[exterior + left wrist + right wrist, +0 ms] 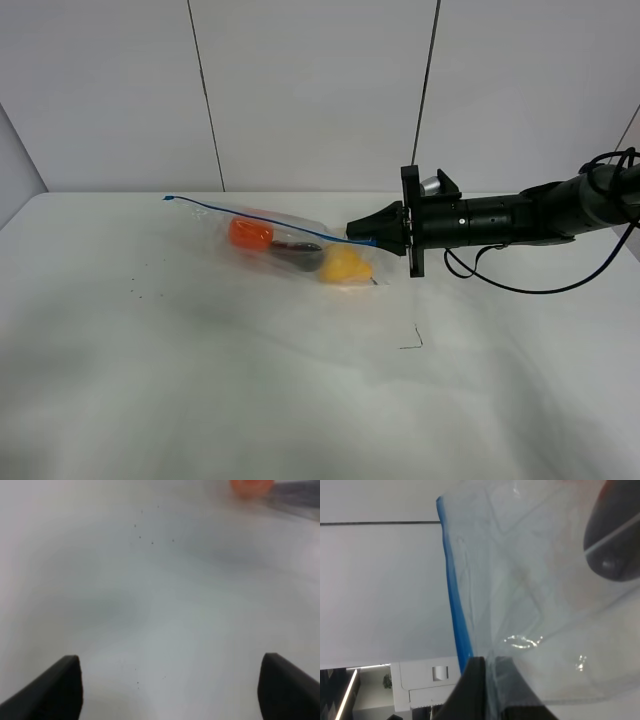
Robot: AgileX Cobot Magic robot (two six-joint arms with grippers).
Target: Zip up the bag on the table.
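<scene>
The right hand (pixel 352 238) pinches the bag (pixel 290 245) at the blue zipper strip (pixel 255 216); the left hand (pixel 170 685) hangs spread over bare worktop (pixel 200 380). The seal looks done; next, probably, a release of the strip.

My right arm (pixel 520 218): matte black cylindrical segments, loose black cable (pixel 520 285) beneath. Left gripper fingers (pixel 55 690) black, wedge-shaped.

Left wrist view blurred; orange (pixel 251 486) cut off by edge.
</scene>
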